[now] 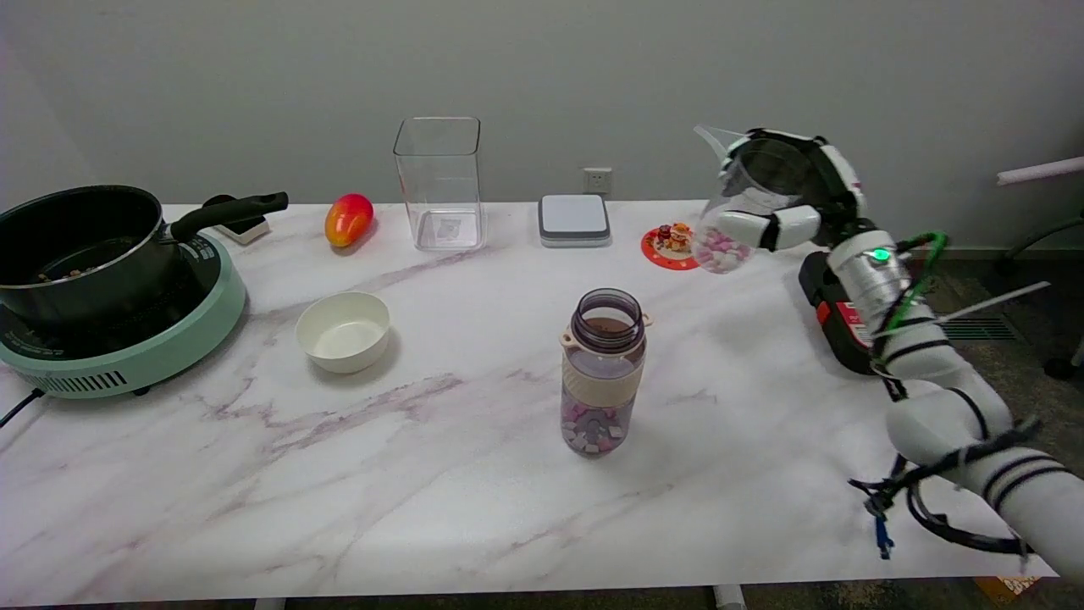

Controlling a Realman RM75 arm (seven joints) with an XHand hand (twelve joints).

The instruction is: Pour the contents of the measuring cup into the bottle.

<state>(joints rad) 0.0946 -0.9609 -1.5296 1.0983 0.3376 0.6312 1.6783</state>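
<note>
The bottle stands open-topped at mid-table, with a beige sleeve and pink and white pieces at its bottom. My right hand grips a small clear measuring cup in the air at the table's far right, well to the right of and beyond the bottle. The cup is tilted a little, with pink and white pieces lying in its lower part. The arm reaches in from the lower right.
A translucent jug stands behind the hand, mostly hidden. Along the back are a red coaster with figurines, a grey scale, a clear square container and a mango. White bowl, pot on green cooktop, black device.
</note>
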